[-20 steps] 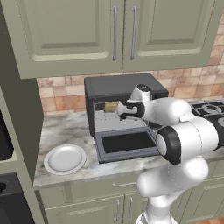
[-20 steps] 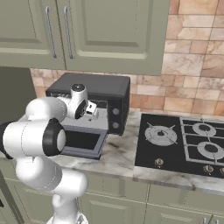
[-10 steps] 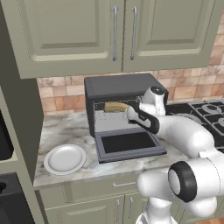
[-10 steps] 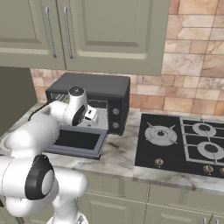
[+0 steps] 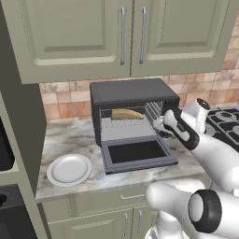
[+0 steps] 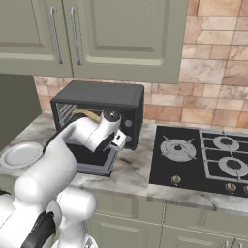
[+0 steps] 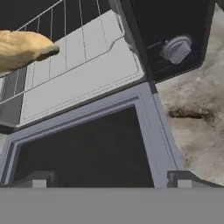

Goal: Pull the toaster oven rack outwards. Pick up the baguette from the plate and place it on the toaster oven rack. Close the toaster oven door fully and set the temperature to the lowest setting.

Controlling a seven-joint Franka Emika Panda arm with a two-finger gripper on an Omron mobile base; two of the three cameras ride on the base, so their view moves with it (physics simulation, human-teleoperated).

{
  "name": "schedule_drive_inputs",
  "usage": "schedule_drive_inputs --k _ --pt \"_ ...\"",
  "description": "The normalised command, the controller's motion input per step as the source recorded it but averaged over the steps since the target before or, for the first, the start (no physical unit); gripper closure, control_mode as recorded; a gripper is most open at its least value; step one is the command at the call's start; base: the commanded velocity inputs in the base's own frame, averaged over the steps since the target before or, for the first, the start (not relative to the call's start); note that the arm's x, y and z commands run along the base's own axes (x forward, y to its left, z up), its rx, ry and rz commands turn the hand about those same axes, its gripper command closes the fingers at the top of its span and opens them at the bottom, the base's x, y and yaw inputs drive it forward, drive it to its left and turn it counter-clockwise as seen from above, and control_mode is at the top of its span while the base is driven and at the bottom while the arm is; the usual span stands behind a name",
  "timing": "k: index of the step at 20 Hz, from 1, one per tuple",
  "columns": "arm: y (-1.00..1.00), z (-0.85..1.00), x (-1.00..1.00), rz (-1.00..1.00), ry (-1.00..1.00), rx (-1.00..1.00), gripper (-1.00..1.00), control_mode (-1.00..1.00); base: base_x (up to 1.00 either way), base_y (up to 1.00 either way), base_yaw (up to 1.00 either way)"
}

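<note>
The dark grey toaster oven (image 5: 133, 91) stands on the counter with its door (image 5: 138, 155) folded down flat. Inside, the golden baguette (image 5: 126, 114) lies on the pulled-out wire rack (image 5: 122, 126). The white plate (image 5: 69, 169) sits bare to the oven's left. My gripper (image 5: 160, 125) hovers at the right edge of the oven's opening, above the door's right side, open and holding nothing. In the hand view the baguette (image 7: 22, 47) shows at the upper left on the rack (image 7: 76, 43), the door (image 7: 148, 113) lies below, and a round knob (image 7: 177, 48) sits at the upper right.
Green wall cabinets (image 5: 126, 32) hang close above the oven. A black gas hob (image 6: 208, 160) lies to the oven's right, with a strip of marble counter (image 6: 133, 164) between. A tall cabinet side (image 5: 18, 107) borders the counter on the left.
My gripper has drawn back out of the oven cavity and moved right, away from the baguette, which stays on the rack. The jaws stayed open.
</note>
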Motion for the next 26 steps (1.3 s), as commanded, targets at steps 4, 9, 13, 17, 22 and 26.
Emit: schedule_drive_inputs --k 4,9,13,17,22,26 --pt "-0.95 -0.11 -0.10 0.00 0.10 0.42 -1.00 -1.00 0.00 0.00 0.00" --pt "-0.50 -0.17 -0.06 0.01 0.02 0.44 -1.00 -1.00 0.00 0.00 0.00" --pt "-0.08 -0.24 -0.18 0.05 0.00 0.31 -1.00 -1.00 0.00 0.00 0.00" --pt "0.03 -0.30 -0.09 0.05 0.03 0.07 -1.00 -1.00 0.00 0.00 0.00" --pt "0.11 -0.31 0.00 0.02 0.03 0.00 -1.00 -1.00 0.00 0.00 0.00" --pt "0.07 -0.36 0.00 0.00 0.03 0.00 -1.00 -1.00 0.00 0.00 0.00"
